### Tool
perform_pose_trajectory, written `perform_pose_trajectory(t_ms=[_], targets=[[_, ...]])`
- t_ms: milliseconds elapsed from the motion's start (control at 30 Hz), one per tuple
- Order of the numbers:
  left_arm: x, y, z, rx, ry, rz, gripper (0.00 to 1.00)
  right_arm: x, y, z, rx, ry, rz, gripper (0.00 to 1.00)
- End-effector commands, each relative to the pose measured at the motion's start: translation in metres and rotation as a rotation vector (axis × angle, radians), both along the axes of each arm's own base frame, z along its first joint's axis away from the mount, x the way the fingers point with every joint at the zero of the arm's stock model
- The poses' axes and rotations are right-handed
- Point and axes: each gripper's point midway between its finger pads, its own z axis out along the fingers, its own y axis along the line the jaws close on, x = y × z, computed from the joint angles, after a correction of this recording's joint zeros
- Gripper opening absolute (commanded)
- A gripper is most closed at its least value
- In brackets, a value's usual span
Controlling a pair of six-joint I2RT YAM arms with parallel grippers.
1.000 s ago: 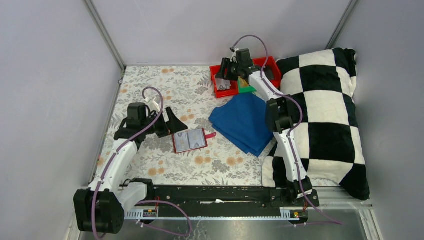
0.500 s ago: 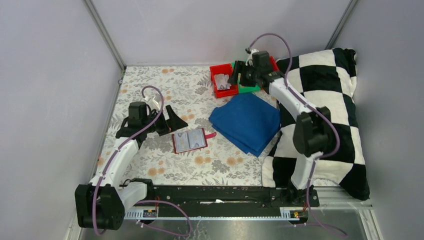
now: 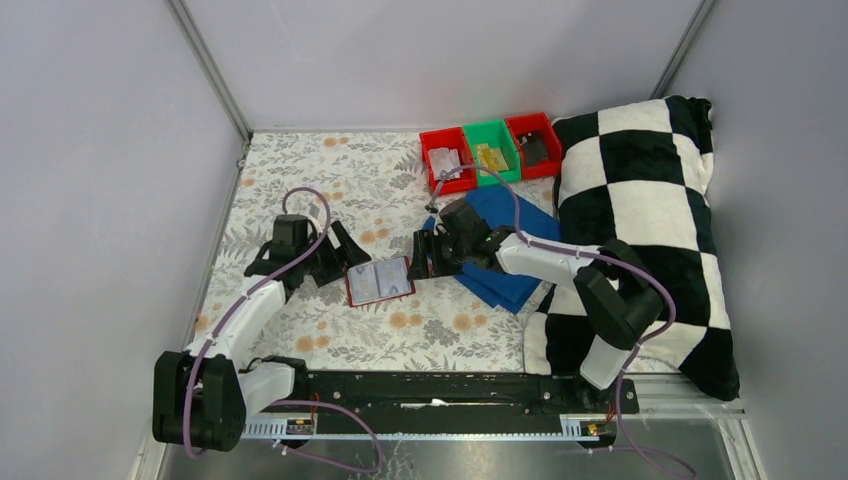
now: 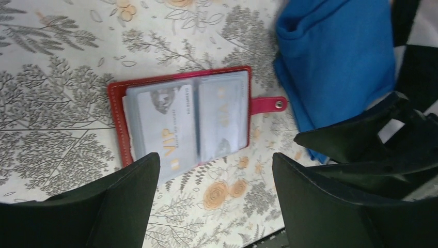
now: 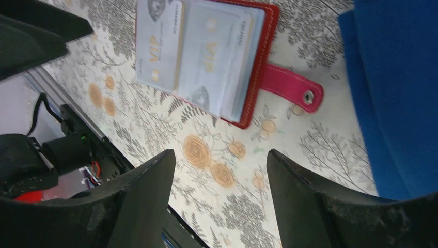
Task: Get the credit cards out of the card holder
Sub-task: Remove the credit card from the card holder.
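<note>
On flower-patterned cloth bench (image 3: 300, 170): black-and-white checked pillow (image 3: 650, 200) far right, folded blue cloth (image 3: 530, 222) beside it. Just left of the cloth, small red folding card holder (image 3: 380, 282), lying open, pale plastic credit cards (image 4: 165, 124) tucked in both sides. Left pincer (image 4: 214, 160) and right pincer (image 5: 219, 157) spread, empty, hovering at either side.

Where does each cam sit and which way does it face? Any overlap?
Top external: above and behind the bases, looking down on the table; both arms whole, left gripper and right gripper open either side of the card holder.
Left wrist: on the left wrist, looking down between its own fingers at the open card holder.
Right wrist: on the right wrist, facing down between its own fingers at the strap tab.
Shared: both wrist views show the cards and blue cloth.
</note>
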Motion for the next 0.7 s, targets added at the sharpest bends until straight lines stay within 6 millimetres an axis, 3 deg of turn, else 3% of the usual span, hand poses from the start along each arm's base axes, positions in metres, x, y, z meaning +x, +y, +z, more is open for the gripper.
perform_pose_trajectory(t_ms=[0, 300, 667], targets=[[0.000, 0.012, -0.018, 0.115, 0.016, 0.084, 0.82, 0.012, 0.029, 0.008, 0.124, 0.000, -0.032, 0.72], [-0.007, -0.006, -0.039, 0.109, 0.045, 0.071, 0.76, 0.018, 0.036, -0.012, 0.095, 0.035, -0.038, 0.65], [-0.005, -0.004, -0.044, 0.180, 0.033, 0.073, 0.78, 0.010, 0.033, -0.023, 0.094, 0.078, -0.052, 0.66]])
